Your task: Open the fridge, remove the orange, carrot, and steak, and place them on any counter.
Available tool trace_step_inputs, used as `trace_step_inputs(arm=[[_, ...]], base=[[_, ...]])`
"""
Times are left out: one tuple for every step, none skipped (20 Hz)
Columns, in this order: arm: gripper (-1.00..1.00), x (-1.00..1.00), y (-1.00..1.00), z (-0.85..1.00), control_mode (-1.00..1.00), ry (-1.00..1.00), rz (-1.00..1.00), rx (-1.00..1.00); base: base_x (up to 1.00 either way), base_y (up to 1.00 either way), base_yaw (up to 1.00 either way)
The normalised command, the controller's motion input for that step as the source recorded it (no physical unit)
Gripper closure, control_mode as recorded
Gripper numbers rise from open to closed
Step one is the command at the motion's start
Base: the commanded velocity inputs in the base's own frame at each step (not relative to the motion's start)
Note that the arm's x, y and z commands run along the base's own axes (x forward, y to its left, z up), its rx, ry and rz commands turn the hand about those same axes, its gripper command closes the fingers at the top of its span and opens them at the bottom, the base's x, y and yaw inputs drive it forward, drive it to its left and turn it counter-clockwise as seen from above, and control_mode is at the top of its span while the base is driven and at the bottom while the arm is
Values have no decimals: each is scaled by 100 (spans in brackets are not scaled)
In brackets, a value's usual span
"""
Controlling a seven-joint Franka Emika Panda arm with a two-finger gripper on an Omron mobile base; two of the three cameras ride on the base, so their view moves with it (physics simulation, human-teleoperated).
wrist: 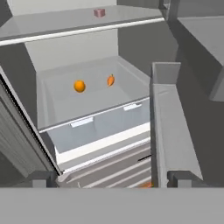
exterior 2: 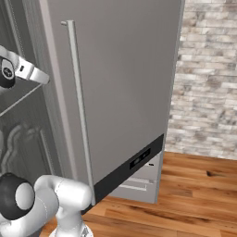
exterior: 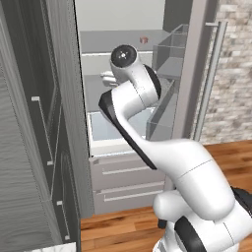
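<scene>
The fridge [exterior: 123,64] stands open, its door [exterior 2: 125,92] swung wide to the right. In the hand view a round orange [wrist: 79,86] and a small tapered carrot [wrist: 111,80] lie side by side on a grey shelf low in the fridge. The pinkish steak [wrist: 99,12] lies on the grey shelf above them, and shows as a small red spot [exterior: 143,40] in the left base view. My gripper [wrist: 113,179] is open and empty, some way in front of the lower shelf and above it. A thin pale strip of counter [exterior: 51,247] shows at the bottom left.
Clear door bins [wrist: 168,131] jut out close on the right of my hand. Dark grey cabinets [exterior: 29,123] flank the fridge on the left. Closed drawers [exterior: 128,179] sit below the open compartment. A brick wall [exterior 2: 208,83] and wood floor [exterior 2: 185,199] lie to the right.
</scene>
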Motion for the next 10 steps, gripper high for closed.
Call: trace_step_inputs(arm=[[-100, 22, 9, 0, -100, -23, 0, 0], [-100, 23, 17, 0, -100, -23, 0, 0], [-100, 20, 24, 0, -100, -25, 0, 0], [-100, 26, 22, 0, -100, -21, 0, 0], [-100, 26, 19, 11, -100, -21, 0, 0], [-100, 28, 6, 22, -100, -15, 0, 0], [-100, 28, 6, 21, -100, -13, 0, 0], [-100, 28, 6, 21, -100, -13, 0, 0], [-100, 24, 4, 22, -100, -10, -1, 0], [-100, 27, 3, 22, -100, -7, -1, 0]], base=[[0, 0, 0], [0, 0, 0], [0, 0, 0], [0, 0, 0], [0, 0, 0], [0, 0, 0], [0, 0, 0], [0, 0, 0], [0, 0, 0], [0, 0, 0]])
